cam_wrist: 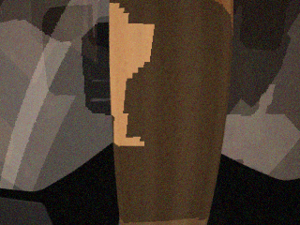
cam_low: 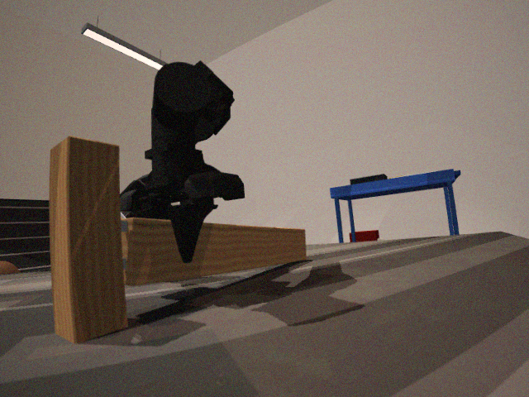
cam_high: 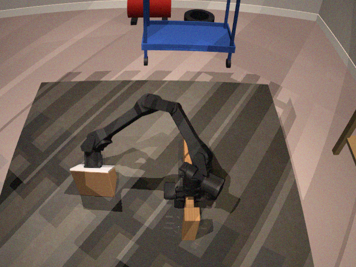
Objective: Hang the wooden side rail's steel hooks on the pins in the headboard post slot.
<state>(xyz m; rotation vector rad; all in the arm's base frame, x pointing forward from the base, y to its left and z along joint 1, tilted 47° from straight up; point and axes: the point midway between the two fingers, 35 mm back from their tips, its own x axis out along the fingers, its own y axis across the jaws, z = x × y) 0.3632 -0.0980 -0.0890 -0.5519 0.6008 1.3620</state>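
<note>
The wooden headboard post [cam_high: 190,228] [cam_low: 85,239] stands upright on the table. The wooden side rail [cam_high: 187,153] [cam_low: 243,247] [cam_wrist: 169,119] runs from the post back under the arm. Its near end meets the post's face, where no steel hook shows. The slot and the pins are hidden. The rail's far end lies low at the table top. My gripper [cam_high: 185,196] [cam_low: 186,250] [cam_wrist: 153,144] is shut on the rail close to the post, with one finger on each side.
The arm's base stands on a white-topped wooden block [cam_high: 94,182]. Beyond the table are a blue cart [cam_high: 187,35] [cam_low: 393,185], a red cylinder [cam_high: 155,8] and a black tyre [cam_high: 198,15]. A wooden piece of furniture [cam_high: 345,141] is at the right edge.
</note>
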